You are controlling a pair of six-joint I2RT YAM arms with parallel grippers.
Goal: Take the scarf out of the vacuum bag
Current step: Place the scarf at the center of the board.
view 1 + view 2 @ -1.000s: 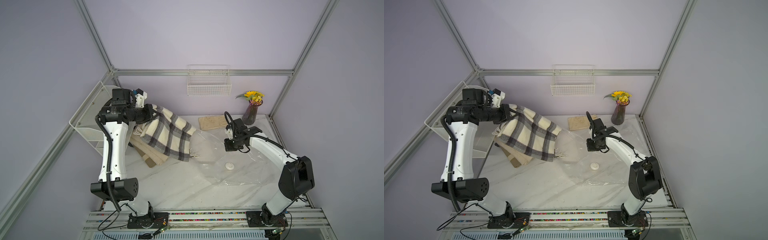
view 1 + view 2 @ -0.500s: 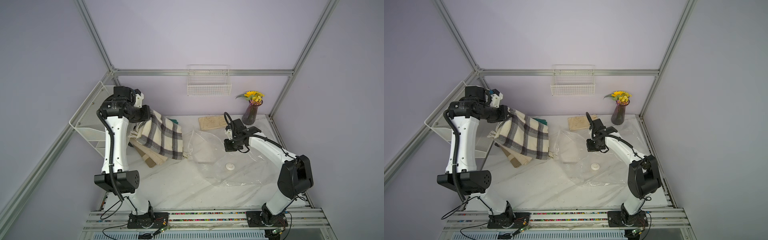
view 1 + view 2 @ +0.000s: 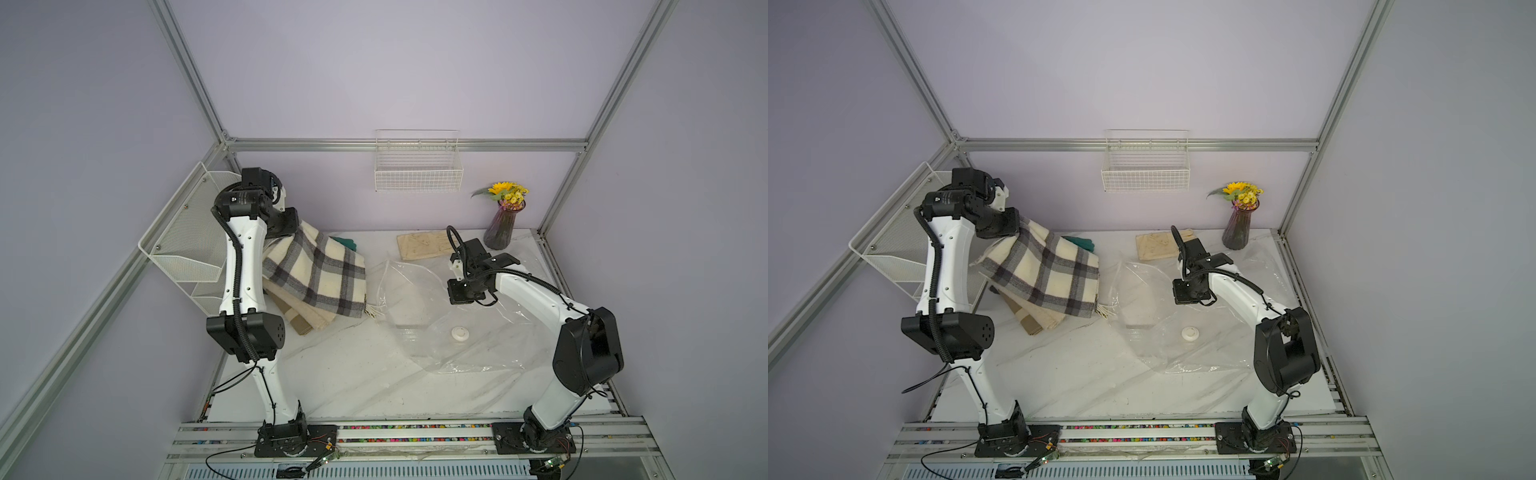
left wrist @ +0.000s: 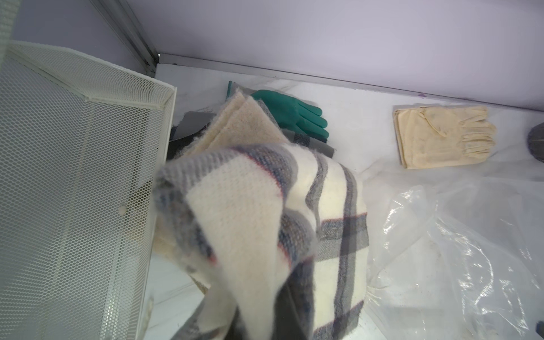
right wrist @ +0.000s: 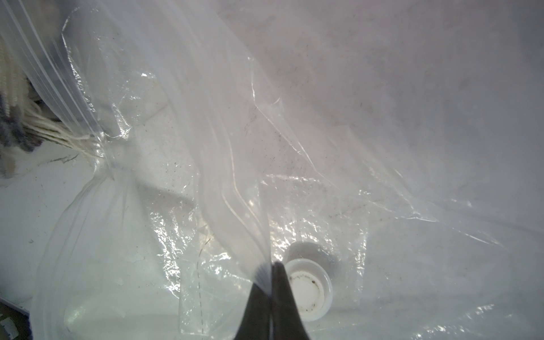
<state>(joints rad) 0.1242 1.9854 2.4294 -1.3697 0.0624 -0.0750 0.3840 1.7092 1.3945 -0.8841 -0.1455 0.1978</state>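
clamps cream-grey plaid scarf (image 3: 316,270) in closed left fingers (image 3: 291,224) | pinches clear crinkly vacuum bag (image 3: 419,291) tight in right fingers (image 5: 284,297) | risks dragging bag: fringe (image 3: 371,311) lies at its mouth

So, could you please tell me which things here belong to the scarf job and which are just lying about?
Job: plaid scarf, vacuum bag.
Lying about: green glove, cream gloves, flower vase, wire basket, mesh rack, beige cloths.
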